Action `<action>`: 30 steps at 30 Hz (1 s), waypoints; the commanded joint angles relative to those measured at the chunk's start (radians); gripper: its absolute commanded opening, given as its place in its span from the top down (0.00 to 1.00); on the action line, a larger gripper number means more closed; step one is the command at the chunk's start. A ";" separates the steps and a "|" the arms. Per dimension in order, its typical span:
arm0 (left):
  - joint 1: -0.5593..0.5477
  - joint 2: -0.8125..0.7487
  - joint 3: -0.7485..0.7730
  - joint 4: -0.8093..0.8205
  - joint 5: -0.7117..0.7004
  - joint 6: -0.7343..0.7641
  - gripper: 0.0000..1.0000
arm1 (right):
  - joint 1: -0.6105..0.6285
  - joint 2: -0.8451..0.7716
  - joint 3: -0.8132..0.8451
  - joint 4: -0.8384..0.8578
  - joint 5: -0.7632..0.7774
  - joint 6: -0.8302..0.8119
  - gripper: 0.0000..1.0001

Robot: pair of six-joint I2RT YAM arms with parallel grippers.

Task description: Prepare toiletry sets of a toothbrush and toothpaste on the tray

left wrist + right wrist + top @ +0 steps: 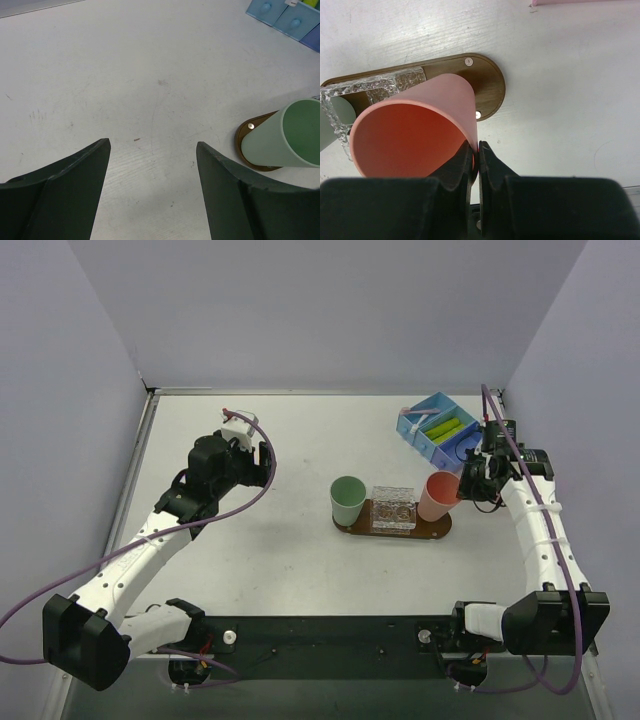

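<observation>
The right tool (475, 147) pinches the pink cup (445, 95) by its thin rim, while the light, flat toothpaste (441, 427) probably wants a mid-body grip.

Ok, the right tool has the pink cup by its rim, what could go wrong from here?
The right tool pinches the pink cup by only a thin strip of rim wall, so it could pivot or slip if moved quickly. It is at one end of the tray, close to the clear holder; a sideways pull might knock that holder or shift the tray.
</observation>
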 commanded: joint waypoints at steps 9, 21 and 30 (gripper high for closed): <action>-0.008 -0.007 0.002 0.054 0.002 -0.004 0.20 | 0.007 0.033 -0.011 -0.024 0.048 -0.013 1.00; -0.016 0.004 0.002 0.054 0.002 -0.004 0.20 | 0.004 0.064 0.004 -0.015 0.010 0.039 1.00; -0.019 0.006 0.002 0.052 -0.001 0.000 0.20 | 0.004 0.082 -0.005 -0.017 0.067 0.030 1.00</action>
